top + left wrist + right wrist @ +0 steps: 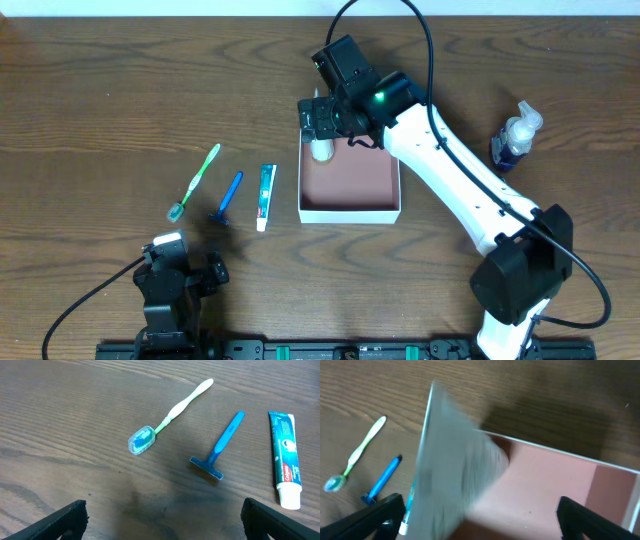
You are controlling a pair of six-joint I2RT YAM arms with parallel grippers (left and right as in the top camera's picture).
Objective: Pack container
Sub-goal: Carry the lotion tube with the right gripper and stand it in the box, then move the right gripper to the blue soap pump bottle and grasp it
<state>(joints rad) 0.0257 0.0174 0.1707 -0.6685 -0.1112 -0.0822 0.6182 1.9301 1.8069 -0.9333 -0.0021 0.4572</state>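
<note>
right tool (322,128), jaws wide apart, above far-left corner of the container (350,213).

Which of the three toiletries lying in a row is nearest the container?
The toothpaste tube; the blue razor and green toothbrush lie farther from the container.

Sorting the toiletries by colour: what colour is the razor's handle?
Blue; the razor shows best in the left wrist view.
</note>
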